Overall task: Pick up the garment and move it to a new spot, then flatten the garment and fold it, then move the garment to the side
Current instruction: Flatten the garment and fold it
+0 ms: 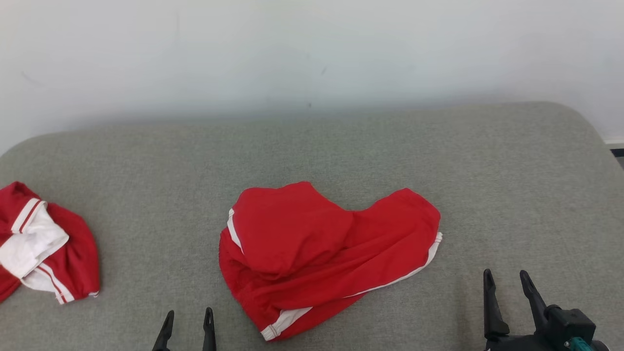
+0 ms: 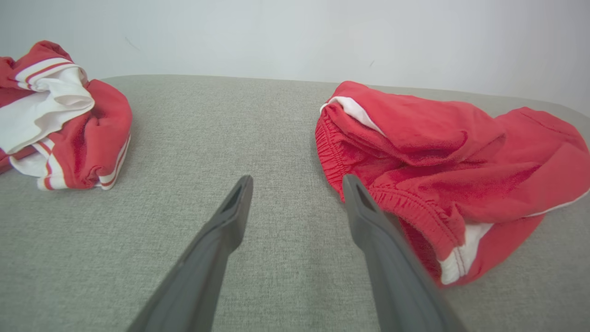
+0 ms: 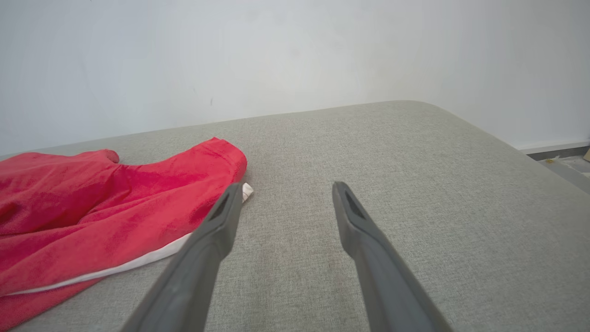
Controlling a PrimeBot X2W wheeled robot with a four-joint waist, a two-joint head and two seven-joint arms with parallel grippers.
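Grey woven cushion (image 1: 312,146), flat and smooth, butted along its far side against a plain white wall (image 1: 312,48) with a few faint scuffs. Rounded at both far corners, dropping off at the right to a dark strip of floor (image 1: 617,152). Near the middle, a little toward the front: red shorts (image 1: 317,243), crumpled and partly doubled over, white stripe along the side. At the far left edge of the head view, a separate red-and-white heap (image 1: 44,243), well apart from the shorts. Broad bare fabric between the two, more behind the shorts up to the wall, and a wide clear stretch to their right out to the cushion's edge. Long axis of the shorts slanting from near-left to far-right: one leg reaching toward the far right, its hem turned to the right edge. Gathered elastic, probably the waistband, at the near-left end, though hard to be sure with the cloth folded over itself. Upper layer flopped across the left half as a rounded flap. Left gripper (image 1: 189,312) low at the front, just left of the shorts' near end, fingers spread wide and holding nothing. Seen from the left wrist, one finger overlapping the elastic edge, contact not clear. Right gripper (image 1: 505,273) at the lower right, near the leg hem but apart from it, likewise splayed and empty, over bare cushion.
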